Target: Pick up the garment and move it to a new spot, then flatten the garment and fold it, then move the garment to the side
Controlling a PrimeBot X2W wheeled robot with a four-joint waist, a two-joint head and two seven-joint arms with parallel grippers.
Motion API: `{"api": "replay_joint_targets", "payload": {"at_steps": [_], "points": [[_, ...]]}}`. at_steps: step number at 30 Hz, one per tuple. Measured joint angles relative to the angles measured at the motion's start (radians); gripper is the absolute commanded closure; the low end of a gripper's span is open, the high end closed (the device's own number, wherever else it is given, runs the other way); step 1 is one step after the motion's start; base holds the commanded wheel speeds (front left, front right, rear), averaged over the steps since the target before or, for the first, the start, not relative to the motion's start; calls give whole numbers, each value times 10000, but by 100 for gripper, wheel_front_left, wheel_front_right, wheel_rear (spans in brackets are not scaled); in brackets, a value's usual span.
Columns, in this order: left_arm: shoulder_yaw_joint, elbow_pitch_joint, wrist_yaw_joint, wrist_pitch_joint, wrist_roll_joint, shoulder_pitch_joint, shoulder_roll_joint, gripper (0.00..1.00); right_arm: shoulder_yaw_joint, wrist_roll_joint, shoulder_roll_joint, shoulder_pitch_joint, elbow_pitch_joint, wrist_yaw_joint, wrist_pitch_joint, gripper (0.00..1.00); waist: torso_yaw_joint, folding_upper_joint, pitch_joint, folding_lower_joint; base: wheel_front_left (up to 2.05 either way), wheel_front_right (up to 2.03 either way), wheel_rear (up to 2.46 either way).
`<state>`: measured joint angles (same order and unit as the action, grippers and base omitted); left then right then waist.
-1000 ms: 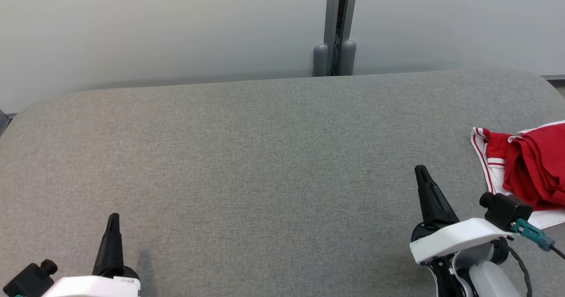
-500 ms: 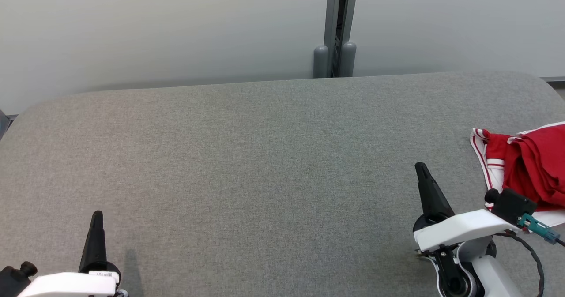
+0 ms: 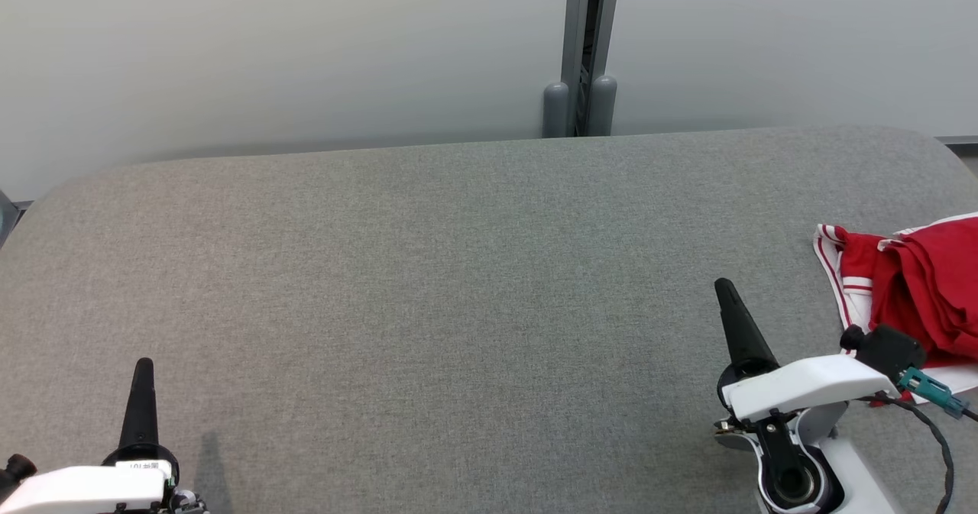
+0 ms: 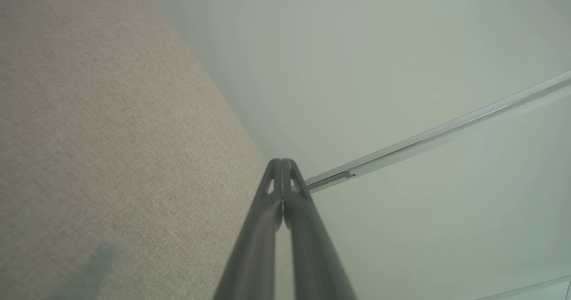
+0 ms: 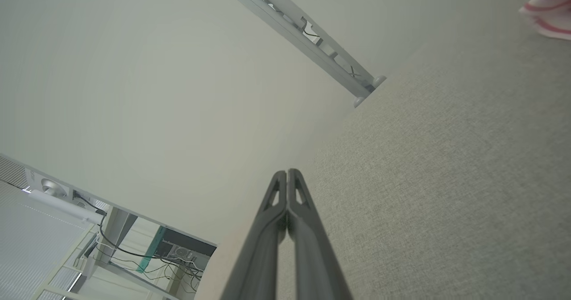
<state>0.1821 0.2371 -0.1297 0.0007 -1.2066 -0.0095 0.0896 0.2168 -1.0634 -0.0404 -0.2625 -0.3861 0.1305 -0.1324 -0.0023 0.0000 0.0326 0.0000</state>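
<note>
**Red garment bunched at the table's right edge, both grippers closed and empty**

The garment (image 3: pixel 921 289) is seen lying crumpled on the right side of the table (image 3: pixel 458 269), cut off by the right edge of the head view. It is made of soft red cloth gathered into loose folds, with a white band trimmed by thin red stripes along its left and lower border. The right gripper (image 3: pixel 723 288) is held just to the left of it, apart from the cloth, with its two dark tapered fingers pressed together into a single point and nothing between them. The garment's lower edge is partly hidden by the black camera block (image 3: pixel 885 348) on that wrist. The left gripper (image 3: pixel 143 366) is placed well apart, at the lower left, likewise closed tight and empty. The table is covered in a grey woven fabric with rounded far corners. Behind it a smooth pale wall (image 3: pixel 306 40) is split by an upright grey metal post (image 3: pixel 585 48).
</note>
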Motion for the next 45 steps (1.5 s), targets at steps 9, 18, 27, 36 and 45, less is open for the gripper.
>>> {"api": "replay_joint_targets", "payload": {"at_steps": [9,18,27,36,45], "points": [[305,6,2,337,-792,-125,40,100,94,-1095,-6,-190,-171,0,104,100,6,0,-35,0,0,0,0],[593,10,2,617,-1476,-198,73,100,142,-2088,-13,-367,-311,0,232,100,10,1,-68,0,0,0,0],[863,13,2,924,-2111,-275,113,100,182,-3028,-21,-523,-472,0,359,100,16,0,-103,0,0,0,0],[1116,19,2,1179,-2690,-379,136,100,222,-3896,-27,-623,-566,0,460,100,21,0,-137,0,0,0,0],[1327,23,2,1400,-3135,-407,153,100,261,-4608,-33,-766,-713,0,552,100,25,0,-168,0,0,0,0]]}}
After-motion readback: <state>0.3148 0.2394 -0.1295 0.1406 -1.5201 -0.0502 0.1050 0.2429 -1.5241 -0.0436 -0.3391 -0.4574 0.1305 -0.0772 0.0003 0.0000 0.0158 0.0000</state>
